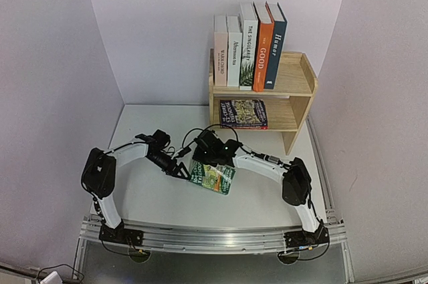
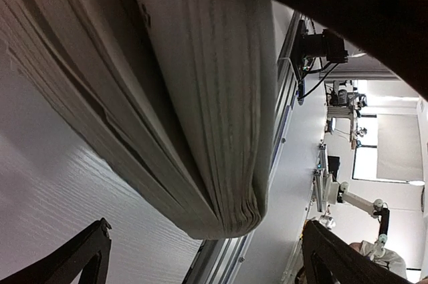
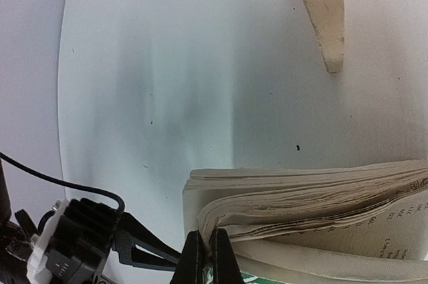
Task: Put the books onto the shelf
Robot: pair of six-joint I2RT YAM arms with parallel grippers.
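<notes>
Standing atop shelf (image 1: 298, 81) — five books (image 1: 248, 49); dark book (image 1: 243, 113) on lower tier.

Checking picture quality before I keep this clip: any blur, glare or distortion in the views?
Top external: evenly lit, sharp, rail slightly bowed. Left wrist: book too close, soft; background overexposed. Right wrist: its pages crisp, grey shadow band beyond.

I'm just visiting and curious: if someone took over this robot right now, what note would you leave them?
Left end effector: open, beside the green book.
Right end effector: shut on the green book, held over the table.
Done: five books upright on the shelf top tier, one dark book on the lower tier.
To do: shelve the green book.
</notes>
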